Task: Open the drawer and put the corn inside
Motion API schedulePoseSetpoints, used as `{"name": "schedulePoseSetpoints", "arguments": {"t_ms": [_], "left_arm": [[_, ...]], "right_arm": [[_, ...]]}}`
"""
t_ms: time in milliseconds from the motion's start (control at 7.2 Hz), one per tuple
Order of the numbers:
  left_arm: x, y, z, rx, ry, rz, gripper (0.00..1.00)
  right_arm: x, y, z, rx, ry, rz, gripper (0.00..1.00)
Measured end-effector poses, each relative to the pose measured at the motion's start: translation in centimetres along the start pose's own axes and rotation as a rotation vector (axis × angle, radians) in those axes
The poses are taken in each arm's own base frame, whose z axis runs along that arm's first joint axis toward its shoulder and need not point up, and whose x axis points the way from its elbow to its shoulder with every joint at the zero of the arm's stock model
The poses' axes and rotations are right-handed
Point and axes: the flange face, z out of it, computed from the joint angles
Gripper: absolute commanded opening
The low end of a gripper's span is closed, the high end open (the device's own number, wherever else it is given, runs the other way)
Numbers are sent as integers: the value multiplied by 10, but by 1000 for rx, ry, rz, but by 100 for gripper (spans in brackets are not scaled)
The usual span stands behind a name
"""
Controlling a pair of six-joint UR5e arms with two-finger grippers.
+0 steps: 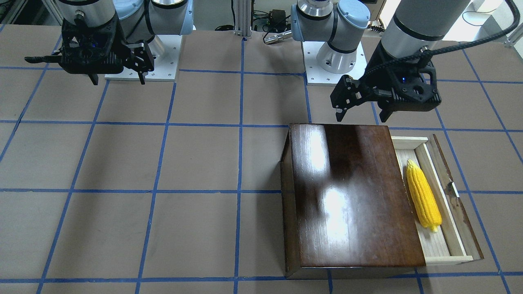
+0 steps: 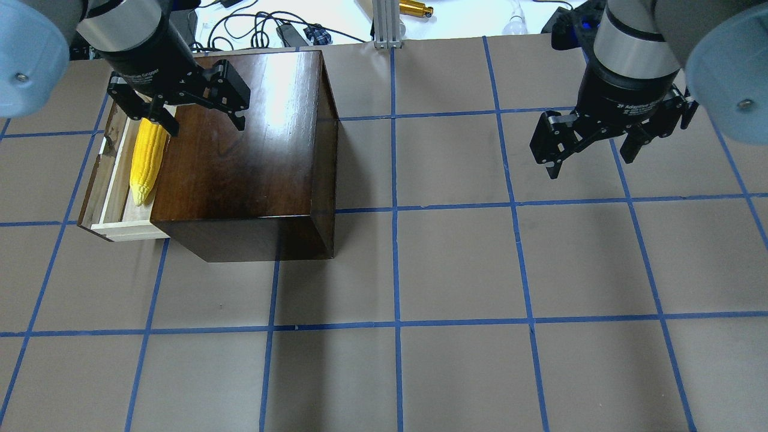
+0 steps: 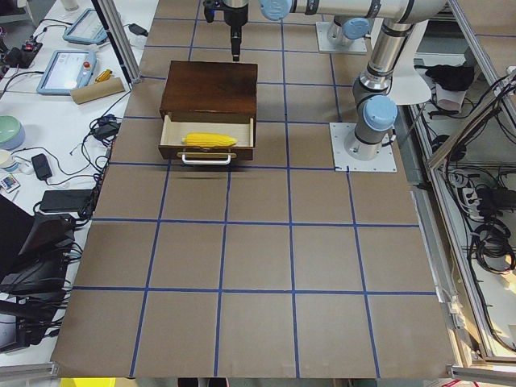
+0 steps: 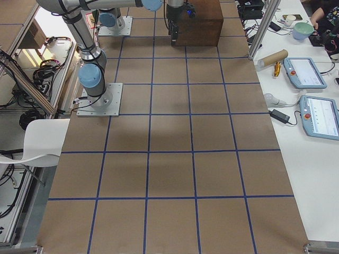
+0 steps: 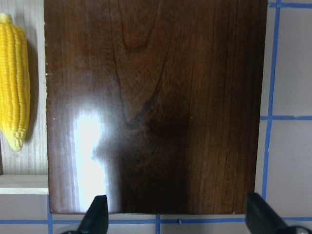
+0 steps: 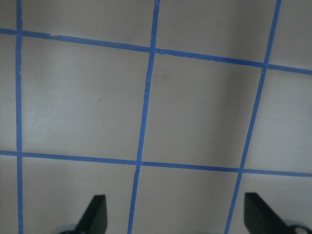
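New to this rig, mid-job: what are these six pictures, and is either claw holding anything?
This is a two-armed robot at a gridded table. Four pictures come from fixed cameras: above, facing the robot, and at each table end. Two come from cameras on the wrists, looking straight down. A dark wooden box has its drawer pulled out, with a yellow corn lying inside. The left gripper hangs open over the box; the right gripper hangs open over the table. Neither holds anything.
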Motion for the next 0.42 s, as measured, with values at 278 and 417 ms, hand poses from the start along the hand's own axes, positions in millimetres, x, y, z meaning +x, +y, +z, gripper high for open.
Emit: {"name": "schedulePoseSetpoints", "arguments": {"t_ms": [278,417], "left_arm": [[0,4,-2,2,0,1,100],[0,6,-3,2,-1,2,100]], "right_arm": [[0,0,0,0,1,1,100],[0,0,0,1,1,0,100]]}}
